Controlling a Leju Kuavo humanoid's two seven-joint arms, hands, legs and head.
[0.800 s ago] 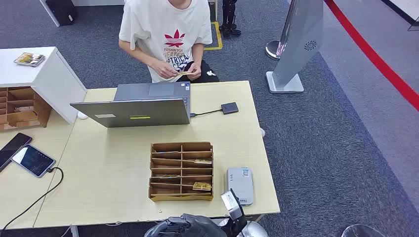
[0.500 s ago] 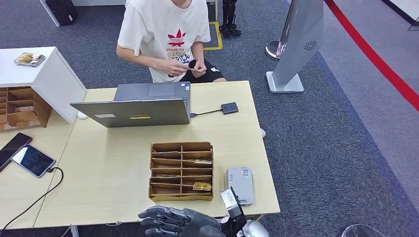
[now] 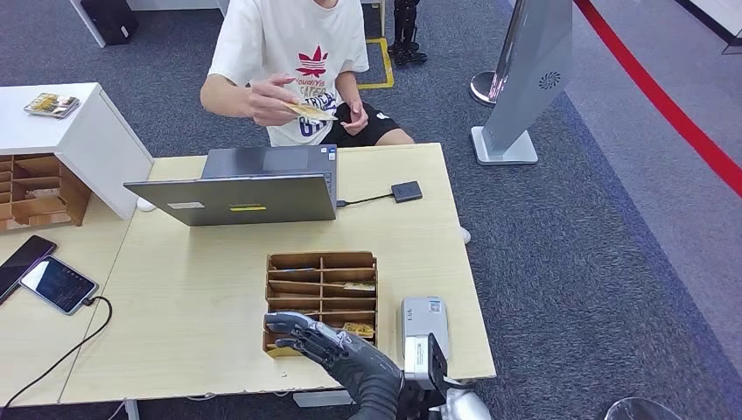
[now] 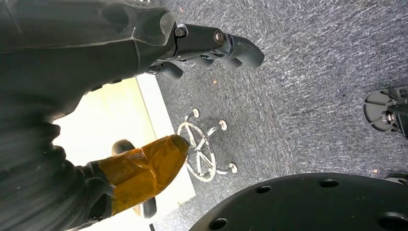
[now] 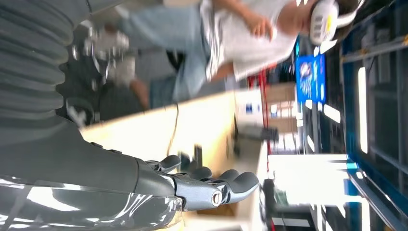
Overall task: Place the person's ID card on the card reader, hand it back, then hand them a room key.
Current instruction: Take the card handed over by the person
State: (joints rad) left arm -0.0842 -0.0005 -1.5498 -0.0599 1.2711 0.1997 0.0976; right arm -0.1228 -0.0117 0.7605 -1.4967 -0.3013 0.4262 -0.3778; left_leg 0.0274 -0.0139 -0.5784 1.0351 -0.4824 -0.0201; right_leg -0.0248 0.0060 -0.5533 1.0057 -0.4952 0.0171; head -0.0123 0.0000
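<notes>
Fingers [image 3: 293, 330] of the right hand [image 3: 337, 350] are spread and hold nothing above the wooden tray [image 3: 321, 303], the card reader [image 3: 425, 328] just beside them, while the ID card [image 3: 311, 111] is far beyond in the person's hand [image 3: 271, 98], so no step seems done.

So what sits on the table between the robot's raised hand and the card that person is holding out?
In the head view, the wooden compartment box and the open grey laptop lie between the right hand and the yellowish card.
</notes>
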